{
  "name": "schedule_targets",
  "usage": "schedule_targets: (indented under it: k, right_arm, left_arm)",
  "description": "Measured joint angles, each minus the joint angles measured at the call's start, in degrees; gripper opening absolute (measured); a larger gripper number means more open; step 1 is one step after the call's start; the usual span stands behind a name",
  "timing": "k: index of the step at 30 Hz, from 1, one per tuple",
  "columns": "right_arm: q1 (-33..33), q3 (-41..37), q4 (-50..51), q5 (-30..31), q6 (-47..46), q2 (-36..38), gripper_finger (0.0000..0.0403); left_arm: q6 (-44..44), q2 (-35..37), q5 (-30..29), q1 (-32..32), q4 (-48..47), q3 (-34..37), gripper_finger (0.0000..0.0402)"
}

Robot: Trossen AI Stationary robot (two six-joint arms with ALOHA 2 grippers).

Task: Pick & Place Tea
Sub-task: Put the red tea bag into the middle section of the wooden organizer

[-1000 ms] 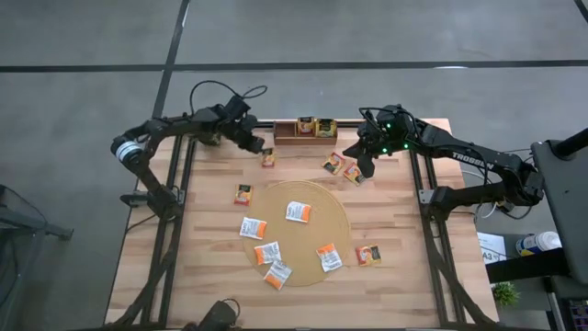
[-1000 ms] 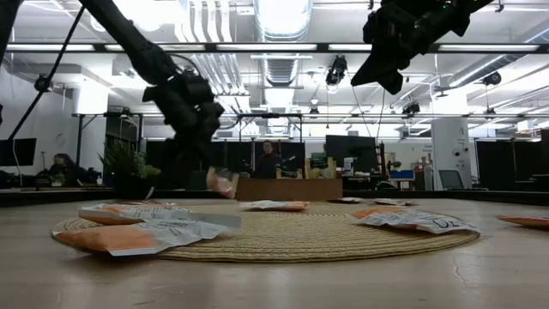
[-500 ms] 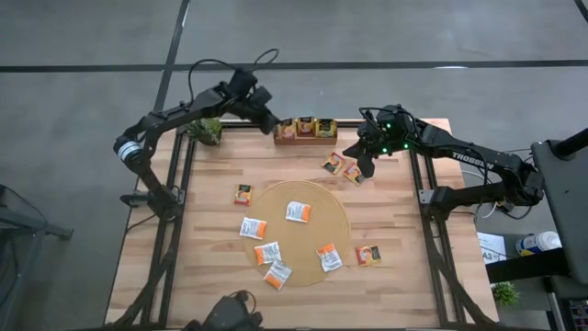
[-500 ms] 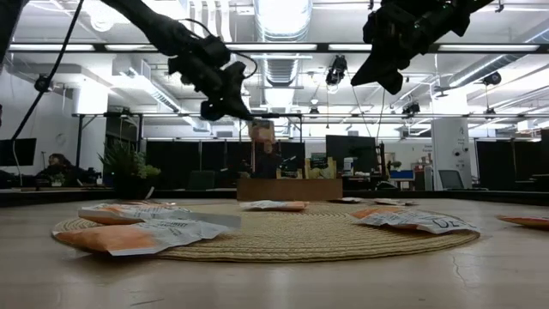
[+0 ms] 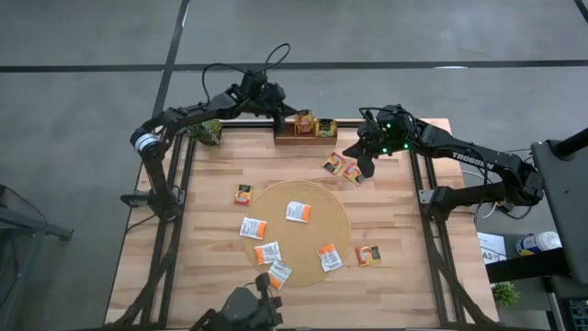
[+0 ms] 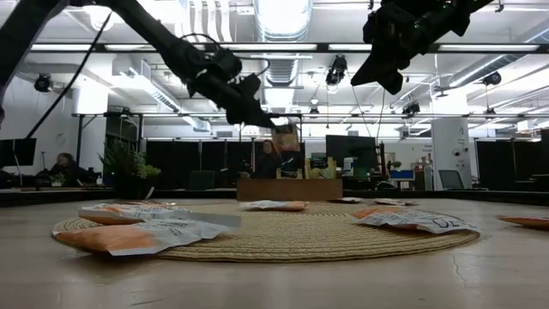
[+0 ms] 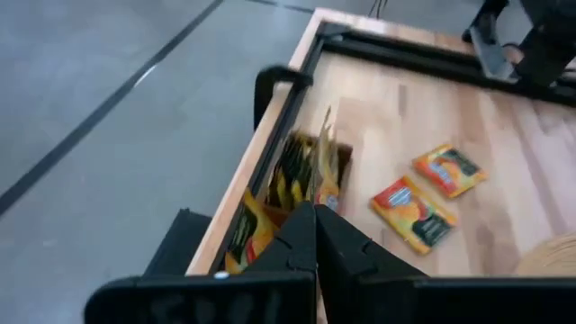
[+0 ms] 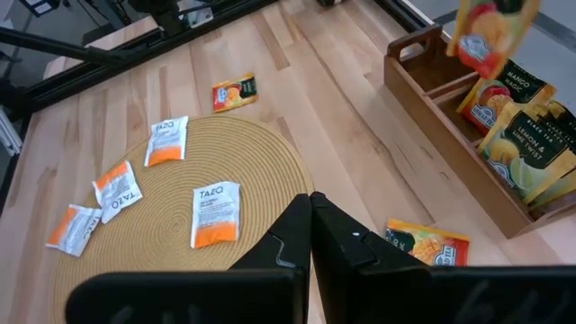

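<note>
My left gripper (image 5: 287, 113) is shut on an orange tea sachet (image 8: 486, 34) above the small wooden tray (image 5: 281, 137) at the table's far edge. The low view shows this sachet (image 6: 286, 137) dangling over the tray (image 6: 289, 189). Orange and dark green sachets (image 8: 526, 135) stand upright in the tray's compartments. My right gripper (image 5: 364, 162) is shut and hovers above two orange sachets (image 5: 342, 168) lying flat on the wood. Several white-and-orange sachets (image 5: 297, 211) lie on the round tan mat (image 5: 342, 221). My left gripper pinches the orange sachet between its two fingers (image 6: 260, 112) at its upper part (image 6: 281, 126), slanting down from the table's left. The sachet is lifted clear and hangs below the fingertips, over the tray. In the left wrist view it shows edge-on (image 7: 326, 153) beyond the fingers.
Single orange sachets lie flat on the wood left of the mat (image 5: 243, 194) and at its near right (image 5: 368, 255). A small potted plant (image 5: 209, 131) stands at the table's far left corner. Black frame rails (image 5: 424, 198) run along both side edges.
My left gripper, shut on the orange sachet, has lifted it clear of the table near the tray's left end, risen, and carried it toward the far edge and then rightward over the tray. The right arm has kept still.
</note>
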State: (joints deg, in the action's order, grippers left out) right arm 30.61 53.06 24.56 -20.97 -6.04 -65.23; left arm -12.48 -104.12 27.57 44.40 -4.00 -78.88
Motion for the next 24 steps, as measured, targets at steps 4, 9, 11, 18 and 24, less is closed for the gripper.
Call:
schedule_targets:
  k: [4, 9, 11, 18, 24]
  right_arm:
    - [0.00, 0.00, 0.00, 0.00, -0.04, 0.00, 0.0009]
    - [0.00, 0.00, -0.02, 0.01, -0.28, 0.00, 0.0009]
    - [0.00, 0.00, -0.02, 0.02, -0.32, 0.00, 0.0009]
    - [0.00, 0.00, -0.18, 0.07, -1.09, 0.00, 0.0009]
    - [0.00, 0.00, -1.26, 0.10, -1.13, 0.00, 0.0009]
  left_arm:
    - [-1.71, -2.50, -0.08, 0.02, 0.47, -0.23, 0.0000]
    - [-3.55, -4.58, -0.72, 0.00, 1.69, -0.27, 0.0000]
    - [-3.60, -5.09, -1.63, 0.00, 3.10, -0.28, 0.0000]
    - [-3.27, -7.00, -5.19, 0.04, 3.48, -0.34, 0.0000]
    - [-2.64, -8.13, -5.08, -0.11, 3.73, -0.34, 0.0000]
